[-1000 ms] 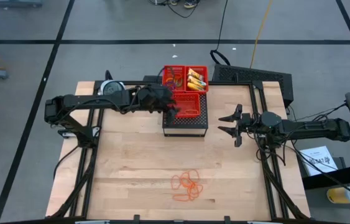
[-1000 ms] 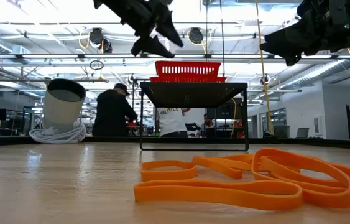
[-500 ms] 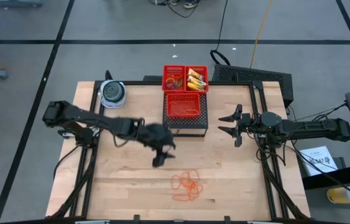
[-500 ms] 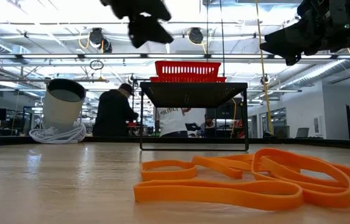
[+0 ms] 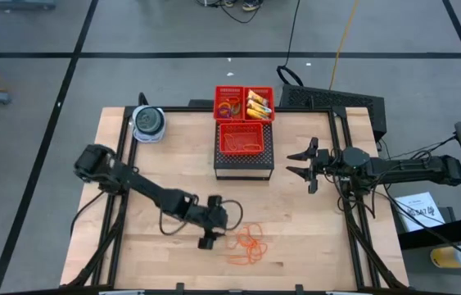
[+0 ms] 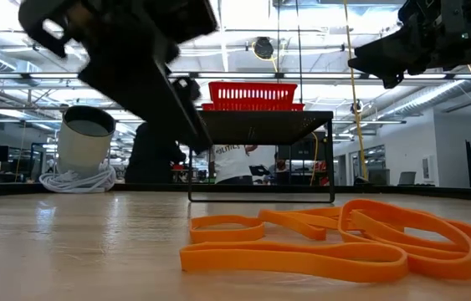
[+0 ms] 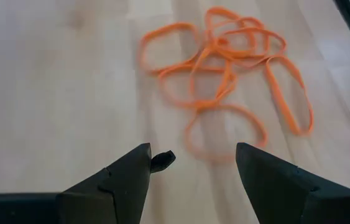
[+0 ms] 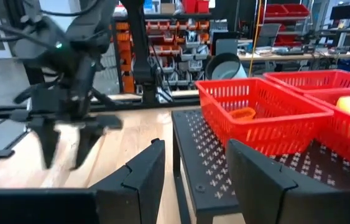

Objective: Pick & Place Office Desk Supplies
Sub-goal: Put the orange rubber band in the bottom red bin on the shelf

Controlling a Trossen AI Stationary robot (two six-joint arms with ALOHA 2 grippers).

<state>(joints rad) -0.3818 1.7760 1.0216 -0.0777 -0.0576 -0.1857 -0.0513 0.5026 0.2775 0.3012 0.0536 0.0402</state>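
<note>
Left gripper [image 5: 216, 232] spread open beside rubber bands [image 7: 227, 78], nothing held, right gripper [image 5: 305, 165] parted, empty, wrist view showing red baskets [image 8: 255, 115]

You had the rubber bands [image 5: 247, 243] lying in a loose tangle on the bench [image 5: 156, 180] near its front edge, roughly at mid-width. The left gripper [image 5: 210, 232] sat just to their left, low over the bench. Behind them, toward the back edge, stood the stand [image 5: 244, 162] with one basket [image 5: 241, 139] on it and a divided basket [image 5: 244, 103] further back. The round container [image 5: 148, 123] sat at the back left corner. The right gripper [image 5: 305, 163] hung right of the stand.
</note>
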